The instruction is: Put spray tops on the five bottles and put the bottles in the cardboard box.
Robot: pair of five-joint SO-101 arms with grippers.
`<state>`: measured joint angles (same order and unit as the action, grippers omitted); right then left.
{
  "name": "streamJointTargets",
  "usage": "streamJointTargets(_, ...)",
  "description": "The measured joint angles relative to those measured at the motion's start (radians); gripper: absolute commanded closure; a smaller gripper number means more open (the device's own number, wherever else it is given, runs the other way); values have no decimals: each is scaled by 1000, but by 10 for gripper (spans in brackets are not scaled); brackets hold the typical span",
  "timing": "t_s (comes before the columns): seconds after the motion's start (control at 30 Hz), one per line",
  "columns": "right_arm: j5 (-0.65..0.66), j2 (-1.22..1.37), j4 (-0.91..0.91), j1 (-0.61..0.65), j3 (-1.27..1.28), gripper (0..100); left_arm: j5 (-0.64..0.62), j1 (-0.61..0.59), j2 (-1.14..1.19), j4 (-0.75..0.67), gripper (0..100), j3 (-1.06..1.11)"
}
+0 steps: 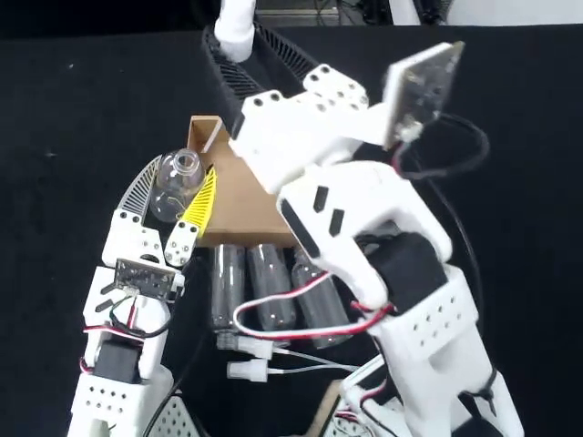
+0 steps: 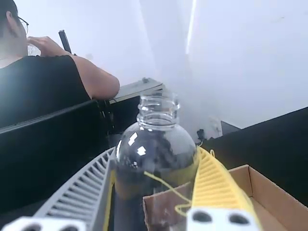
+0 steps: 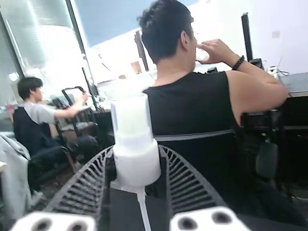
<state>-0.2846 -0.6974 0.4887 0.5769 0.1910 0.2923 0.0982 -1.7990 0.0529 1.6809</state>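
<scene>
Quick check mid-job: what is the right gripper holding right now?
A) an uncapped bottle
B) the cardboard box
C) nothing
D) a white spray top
D: the right wrist view shows a white spray top clamped in the right gripper; the uncapped bottle sits in the left gripper.

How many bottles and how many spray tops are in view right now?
Bottles: 4 (one in the left gripper, three lying on the table)
Spray tops: 3 (one in the right gripper, two on the table)
Total: 7
</scene>
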Motion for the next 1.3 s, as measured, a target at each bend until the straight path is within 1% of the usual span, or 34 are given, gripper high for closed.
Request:
streamJointTargets(0.13, -17, -9, -8, 3, 26, 987, 0, 0, 0, 0, 970, 0)
streamJointTargets(0.33, -17, -11, -133, 3, 127, 987, 0, 0, 0, 0, 970, 0)
streamJointTargets(0.43, -17, -11, -163, 15, 146, 987, 0, 0, 0, 0, 970, 0)
streamJointTargets(0.77, -17, -11, -166, 26, 172, 987, 0, 0, 0, 0, 970, 0)
streamJointTargets(0.93, -17, -9, -166, 68, 196, 987, 0, 0, 0, 0, 970, 0)
streamJointTargets(1.17, -17, -9, -164, 69, 222, 987, 0, 0, 0, 0, 970, 0)
streamJointTargets(1.3, -15, -9, -120, 69, 265, 987, 0, 0, 0, 0, 970, 0)
